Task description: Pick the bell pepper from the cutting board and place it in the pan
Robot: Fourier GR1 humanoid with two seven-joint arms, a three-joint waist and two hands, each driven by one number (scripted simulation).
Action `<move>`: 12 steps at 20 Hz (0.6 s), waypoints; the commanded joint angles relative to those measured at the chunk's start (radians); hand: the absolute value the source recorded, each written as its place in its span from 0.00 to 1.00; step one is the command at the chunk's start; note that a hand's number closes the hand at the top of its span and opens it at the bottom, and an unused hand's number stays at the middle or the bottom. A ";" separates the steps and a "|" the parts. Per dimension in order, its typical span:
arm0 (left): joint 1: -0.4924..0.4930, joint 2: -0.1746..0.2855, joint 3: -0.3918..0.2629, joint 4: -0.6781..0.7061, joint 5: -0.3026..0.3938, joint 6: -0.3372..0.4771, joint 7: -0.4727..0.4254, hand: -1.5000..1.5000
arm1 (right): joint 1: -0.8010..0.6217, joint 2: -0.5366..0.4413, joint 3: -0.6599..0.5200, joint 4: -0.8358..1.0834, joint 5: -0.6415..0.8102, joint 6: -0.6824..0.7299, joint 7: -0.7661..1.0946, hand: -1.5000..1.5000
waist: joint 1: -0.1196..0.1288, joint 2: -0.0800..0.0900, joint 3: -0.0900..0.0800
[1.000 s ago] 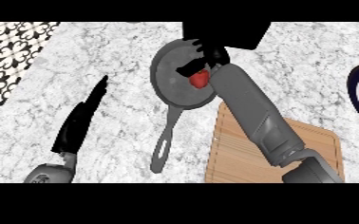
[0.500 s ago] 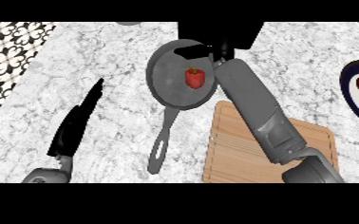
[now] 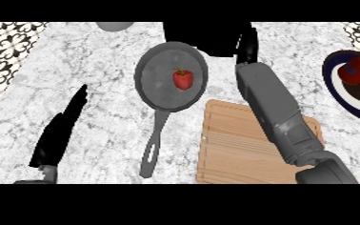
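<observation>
Bell pepper (image 3: 183,79): small, red, with its stalk end towards the far side; it lies inside the pan, slightly right of the pan's middle, touched by neither hand.
Handling, judged: probably light and hollow, with a stiff but smooth, waxy skin that could slip. The rounded body would likely roll if nudged, and it is not fragile.
Where to hold, judged: across the widest part of the body, thumb opposite fingers. The stalk looks too small to grasp.
Pan (image 3: 158,86): grey and round, in the middle of the counter (image 3: 91,71); its handle (image 3: 153,143) runs towards the near side. It holds only the pepper.
Cutting board (image 3: 239,157): pale wood, near right, just beside the pan's near-right rim. It carries no food; the right forearm (image 3: 271,105) crosses above its right part.
Right hand (image 3: 246,47): far of the board and right of the pan, apart from the pepper. It merges with a dark block (image 3: 200,38) behind it, so whether it is spread or curled cannot be told.
Left hand (image 3: 60,131): resting at the near left, fingers straight and holding nothing.
Plate (image 3: 330,81): dark-rimmed, at the right edge; it holds a dark red item (image 3: 350,74) too cut off to name.
Task state, judged: the pepper is in the pan, so the placing looks done.
</observation>
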 commanded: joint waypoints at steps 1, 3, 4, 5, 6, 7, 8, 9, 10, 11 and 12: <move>0.022 -0.019 -0.019 -0.034 -0.033 0.026 0.030 0.50 | 0.047 -0.098 -0.027 0.008 -0.013 0.096 -0.086 0.00 | -0.034 -0.011 0.000; -0.006 -0.017 0.020 0.012 -0.009 0.018 0.010 0.50 | 0.087 -0.130 -0.033 0.015 -0.013 0.136 -0.129 0.00 | -0.042 -0.011 -0.001; 0.055 -0.015 0.006 -0.064 -0.017 0.019 0.031 0.50 | 0.079 -0.136 -0.027 0.003 -0.004 0.127 -0.123 0.00 | -0.041 -0.016 -0.001; 0.013 -0.014 0.031 0.058 -0.013 0.011 -0.048 0.50 | 0.102 -0.171 -0.048 0.008 -0.021 0.160 -0.156 0.00 | -0.046 -0.012 -0.001; 0.058 -0.010 0.034 -0.021 -0.003 0.010 -0.004 0.50 | 0.164 -0.158 -0.033 -0.004 -0.013 0.176 -0.171 0.00 | -0.050 -0.018 -0.001; 0.022 -0.013 0.017 -0.025 -0.012 -0.002 0.024 0.50 | 0.115 -0.199 -0.063 0.040 -0.025 0.196 -0.182 0.00 | -0.038 -0.012 0.000; 0.076 -0.010 0.011 -0.076 -0.008 -0.010 0.030 0.50 | 0.096 -0.225 -0.058 0.037 -0.019 0.209 -0.142 0.00 | -0.039 -0.015 0.000; 0.080 -0.032 0.008 -0.035 -0.035 0.019 -0.002 0.50 | 0.165 -0.224 -0.045 -0.019 -0.021 0.248 -0.169 0.00 | -0.054 -0.019 -0.001; 0.078 -0.025 0.022 -0.049 -0.017 0.011 -0.006 0.50 | 0.161 -0.284 -0.058 0.010 -0.025 0.297 -0.174 0.00 | -0.049 -0.017 -0.001; 0.084 -0.030 0.015 -0.050 -0.023 0.006 -0.001 0.50 | 0.186 -0.269 -0.071 0.030 -0.032 0.303 -0.227 0.00 | -0.044 -0.014 0.000; 0.121 -0.025 0.004 -0.120 -0.031 0.004 0.012 0.50 | 0.207 -0.289 -0.057 -0.001 -0.024 0.323 -0.207 0.00 | -0.050 -0.019 -0.001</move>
